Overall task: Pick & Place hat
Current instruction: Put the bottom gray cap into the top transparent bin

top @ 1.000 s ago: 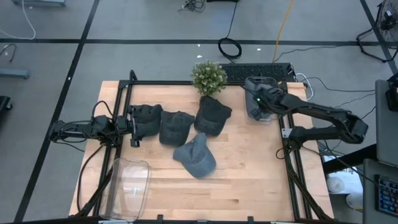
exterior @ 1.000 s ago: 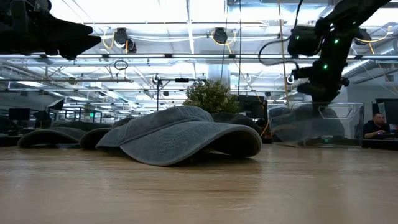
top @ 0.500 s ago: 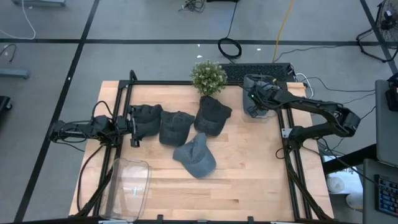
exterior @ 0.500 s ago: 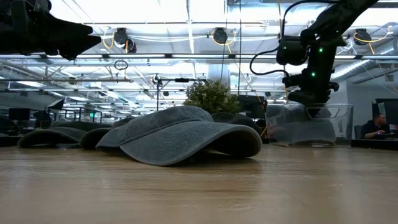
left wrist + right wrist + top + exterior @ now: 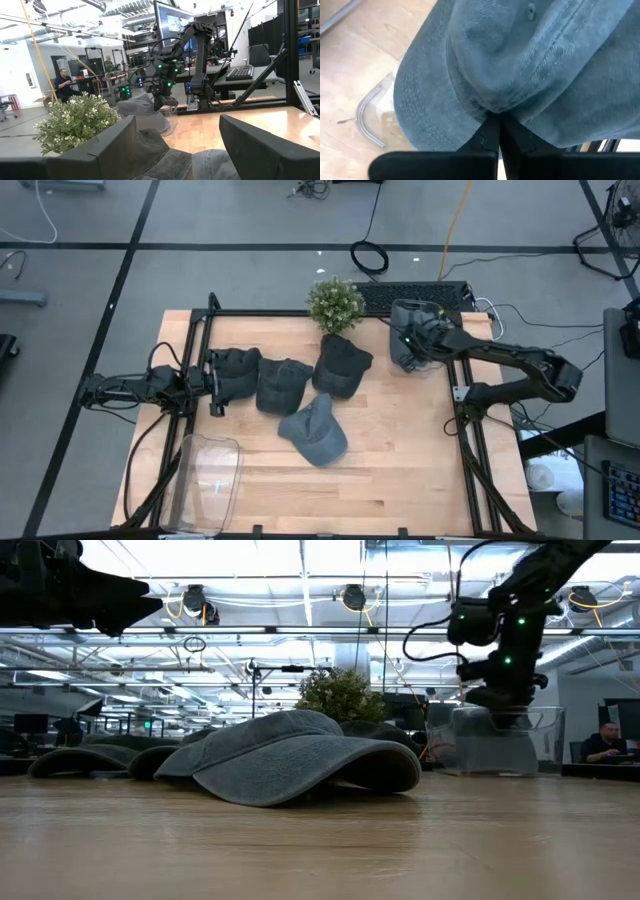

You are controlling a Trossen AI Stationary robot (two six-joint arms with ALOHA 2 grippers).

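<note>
My right gripper [image 5: 408, 340] is at the table's far right, shut on a grey-blue hat [image 5: 412, 356] that hangs into a clear bin [image 5: 500, 740]. The right wrist view shows the hat's crown and stitched brim [image 5: 422, 125] just past the fingertips [image 5: 493, 122]. Three more dark hats [image 5: 282, 385] lie in a row at mid-left, and one [image 5: 318, 430] lies nearer the front, crown up on its brim. My left gripper [image 5: 212, 385] waits open at the left edge beside the leftmost hat [image 5: 233, 373]. My right gripper pinches a bunched fold of the hat's cloth [image 5: 492, 106] between its two fingers, where the crown meets the brim. The fingers slant down from above. The hat hangs below them with its brim spread to one side, inside the clear bin's walls.
A small potted plant [image 5: 335, 304] stands at the far edge behind the hats. A second clear bin [image 5: 208, 480] sits at the near left corner. Black frame rails [image 5: 465, 430] run along both sides of the wooden table, and a keyboard [image 5: 415, 292] lies behind it.
My right gripper has sunk a little, staying shut on the hat. The hat has gone down with it into the clear bin.
</note>
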